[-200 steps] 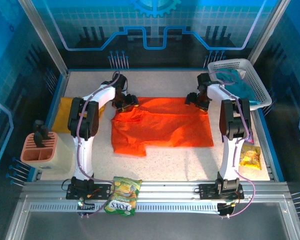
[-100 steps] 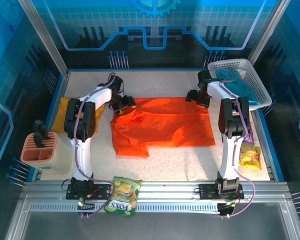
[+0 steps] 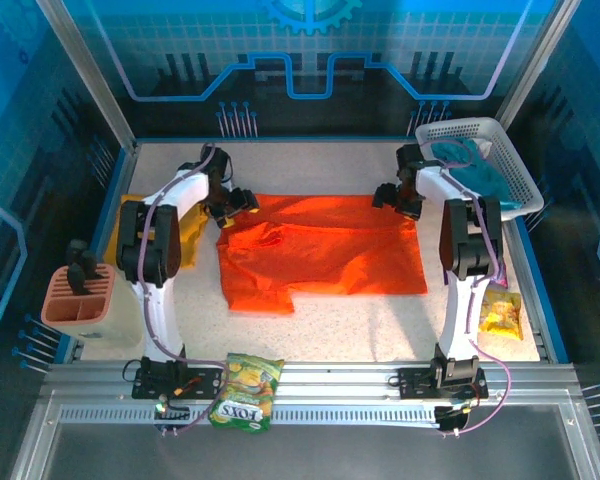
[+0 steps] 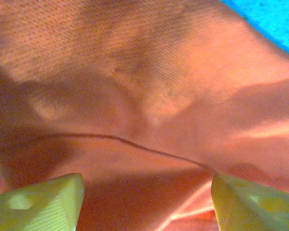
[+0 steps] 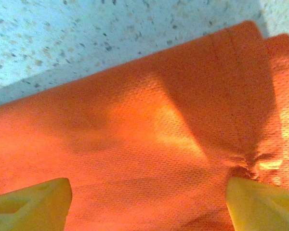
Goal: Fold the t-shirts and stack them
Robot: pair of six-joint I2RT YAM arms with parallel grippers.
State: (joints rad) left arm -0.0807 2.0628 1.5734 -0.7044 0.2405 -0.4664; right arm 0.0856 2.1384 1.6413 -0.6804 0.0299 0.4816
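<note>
The orange t-shirt (image 3: 325, 250) lies spread across the middle of the desk (image 3: 360, 312). It is wider than it is deep, with a crumpled flap along its 9 o'clock side and a step cut out of its edge at about 7 o'clock. The mustard-yellow t-shirt (image 3: 190, 235) lies at the desk's 9 o'clock edge, partly under the left arm and just beside the orange one.

The left gripper (image 3: 234, 203) sits at the orange shirt's 10 o'clock corner. In the left wrist view the gripper (image 4: 147, 185) is released. Its yellow fingers (image 4: 43, 202) stand wide apart, and rumpled orange cloth (image 4: 149, 96) with a seam line runs across the gap between them. I cannot tell whether the tips press on the cloth.

The right gripper (image 3: 391, 196) is at the shirt's 2 o'clock corner. In the right wrist view this gripper (image 5: 148, 185) is also released, with its fingers (image 5: 260, 202) spread wide over the cloth. There the orange fabric (image 5: 135, 134) shows a doubled edge at 2 o'clock, a small pucker near the 4 o'clock fingertip, and speckled desk beyond it toward 12 o'clock.

A white basket (image 3: 460, 127) holding teal cloth (image 3: 475, 172) stands at the desk's 2 o'clock corner. One snack bag (image 3: 245, 388) lies on the metal rail at about 7 o'clock, and a second snack bag (image 3: 500, 312) lies at 4 o'clock beside the right arm. A pink holder (image 3: 80, 295) stands at 8 o'clock.
</note>
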